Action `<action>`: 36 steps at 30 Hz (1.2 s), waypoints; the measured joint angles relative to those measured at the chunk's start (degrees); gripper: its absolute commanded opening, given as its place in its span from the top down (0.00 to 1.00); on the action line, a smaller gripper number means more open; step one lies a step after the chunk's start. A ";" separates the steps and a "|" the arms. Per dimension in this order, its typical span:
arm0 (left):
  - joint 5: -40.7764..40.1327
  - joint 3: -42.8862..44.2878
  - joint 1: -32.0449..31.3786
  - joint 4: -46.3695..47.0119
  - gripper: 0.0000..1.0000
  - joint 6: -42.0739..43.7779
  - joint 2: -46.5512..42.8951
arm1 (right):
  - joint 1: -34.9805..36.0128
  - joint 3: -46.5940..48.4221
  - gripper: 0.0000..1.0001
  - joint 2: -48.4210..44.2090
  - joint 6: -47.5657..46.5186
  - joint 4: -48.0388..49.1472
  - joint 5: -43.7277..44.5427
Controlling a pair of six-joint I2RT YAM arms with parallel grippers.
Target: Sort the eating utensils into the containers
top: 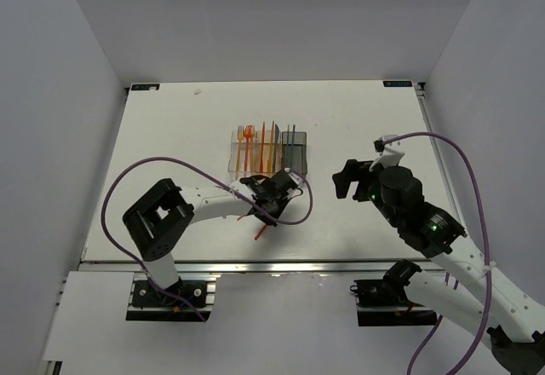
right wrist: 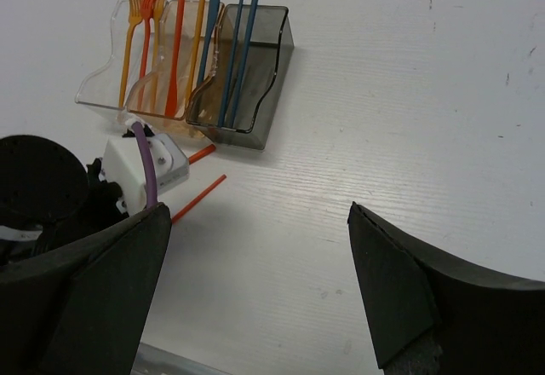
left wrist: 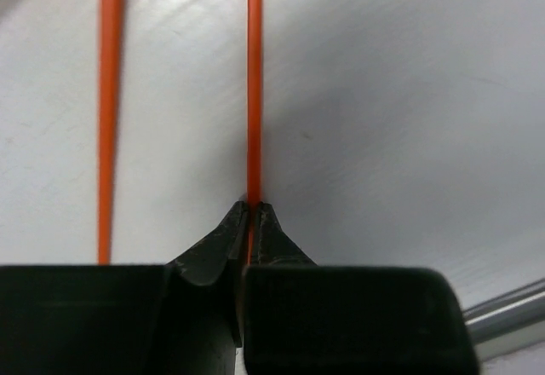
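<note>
The left gripper (left wrist: 253, 211) has its fingers pinched together on the thin shaft of an orange utensil (left wrist: 254, 77), low against the white table (left wrist: 409, 119). A second orange utensil (left wrist: 106, 111) lies beside it, apart. Just beyond stand the clear bin (right wrist: 95, 94) with orange forks (right wrist: 132, 25), the tan bin (right wrist: 183, 106) with orange and blue knives (right wrist: 178, 43), and the dark grey bin (right wrist: 271, 60) with dark blue pieces (right wrist: 243, 43). From the right wrist, the left arm's purple cable (right wrist: 145, 166) and white housing hide most of both loose utensils. The right gripper (right wrist: 260, 213) hovers off to the right, fingers wide apart, holding nothing.
</note>
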 measured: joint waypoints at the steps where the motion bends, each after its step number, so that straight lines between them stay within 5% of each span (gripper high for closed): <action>1: 0.02 0.09 -0.66 -0.17 1.00 -0.15 0.02 | 0.00 0.00 0.11 -0.15 0.00 -0.02 0.04; 25: -0.96 13.35 -4.04 -6.58 1.00 -0.17 -2.29 | 0.00 1.84 0.11 -2.49 0.70 -2.82 6.78; 36: -9.64 29.62 7.61 6.93 1.00 -5.57 0.44 | 0.00 4.61 0.11 -1.20 2.03 -3.26 11.23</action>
